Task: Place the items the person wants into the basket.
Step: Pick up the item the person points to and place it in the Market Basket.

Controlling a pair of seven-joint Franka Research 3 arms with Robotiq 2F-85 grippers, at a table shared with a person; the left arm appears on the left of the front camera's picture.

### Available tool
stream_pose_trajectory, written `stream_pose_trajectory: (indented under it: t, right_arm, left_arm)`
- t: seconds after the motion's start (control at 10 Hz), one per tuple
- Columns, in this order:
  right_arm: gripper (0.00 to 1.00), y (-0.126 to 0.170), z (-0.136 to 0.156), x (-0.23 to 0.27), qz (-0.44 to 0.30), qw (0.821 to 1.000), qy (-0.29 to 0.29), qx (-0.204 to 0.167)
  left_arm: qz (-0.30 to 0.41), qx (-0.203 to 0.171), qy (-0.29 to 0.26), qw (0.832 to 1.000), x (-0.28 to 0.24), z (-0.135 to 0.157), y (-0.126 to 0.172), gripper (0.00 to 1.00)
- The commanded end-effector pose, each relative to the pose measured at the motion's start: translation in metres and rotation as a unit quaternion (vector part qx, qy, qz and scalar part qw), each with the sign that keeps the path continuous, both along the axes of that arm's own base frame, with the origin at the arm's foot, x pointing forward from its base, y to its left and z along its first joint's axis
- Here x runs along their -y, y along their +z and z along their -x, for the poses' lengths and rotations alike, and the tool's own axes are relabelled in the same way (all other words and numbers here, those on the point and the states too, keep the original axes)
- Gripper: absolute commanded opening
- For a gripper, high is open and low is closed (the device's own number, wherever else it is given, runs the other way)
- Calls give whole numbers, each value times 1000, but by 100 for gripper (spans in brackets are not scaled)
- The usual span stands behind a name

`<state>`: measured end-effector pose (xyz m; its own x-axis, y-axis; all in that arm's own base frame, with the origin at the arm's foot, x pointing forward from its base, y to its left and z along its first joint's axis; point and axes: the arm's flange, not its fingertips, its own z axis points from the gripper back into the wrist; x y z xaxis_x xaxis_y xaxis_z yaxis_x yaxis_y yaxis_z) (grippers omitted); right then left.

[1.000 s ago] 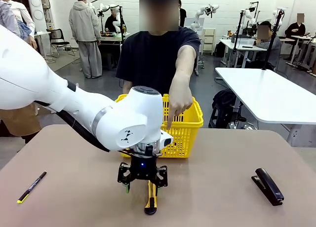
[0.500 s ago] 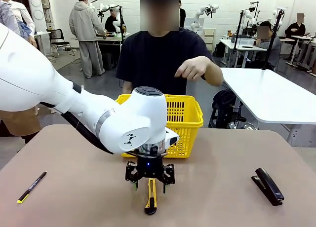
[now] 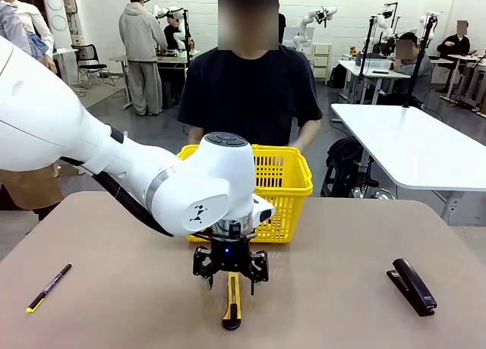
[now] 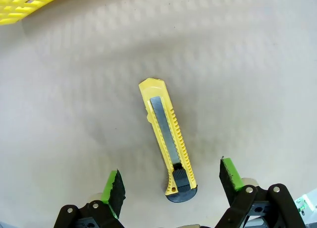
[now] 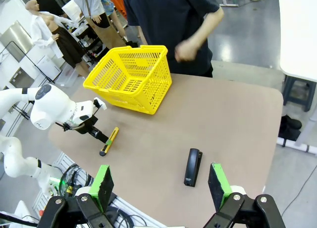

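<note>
Hovering wide open over the utility knife (image 4: 167,147), the left gripper (image 4: 171,182) straddles it without touching; the knife lies flat on the table (image 3: 342,288) just in front of the basket (image 3: 285,174). Reaching is underway; next comes lowering and closing across the handle. The right gripper (image 5: 161,186) is open and empty.

basket (image 3: 285,183) — glossy plastic lattice | utility knife (image 4: 167,137) — ribbed plastic | table (image 3: 342,281) — matt
</note>
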<state>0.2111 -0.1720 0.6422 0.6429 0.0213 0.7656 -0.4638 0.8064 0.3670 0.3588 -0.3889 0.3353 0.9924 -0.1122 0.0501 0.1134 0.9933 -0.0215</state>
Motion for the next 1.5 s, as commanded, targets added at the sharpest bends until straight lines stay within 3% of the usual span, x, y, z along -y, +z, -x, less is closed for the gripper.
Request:
stream_pose_trajectory:
  t: [0.0,0.5,1.1,1.2,1.3,1.4]
  right_arm:
    - [100,1,-1,0,3,1000,-7,-10]
    - [100,1,-1,0,3,1000,-7,-10]
    - [100,1,-1,0,3,1000,-7,-10]
    - [100,1,-1,0,3,1000,-7,-10]
    - [100,1,-1,0,3,1000,-7,-10]
    - [100,1,-1,0,3,1000,-7,-10]
  left_arm:
    - [-1,-2,9,1000,2,3,0,100]
    - [-1,20,-5,1000,4,0,-14,100]
    - [-7,13,-1,1000,4,-1,-30,100]
    - [-5,18,-21,1000,4,-1,-30,79]
    - [-8,18,-20,1000,3,0,-30,41]
    - [-7,15,-19,1000,3,0,-30,20]
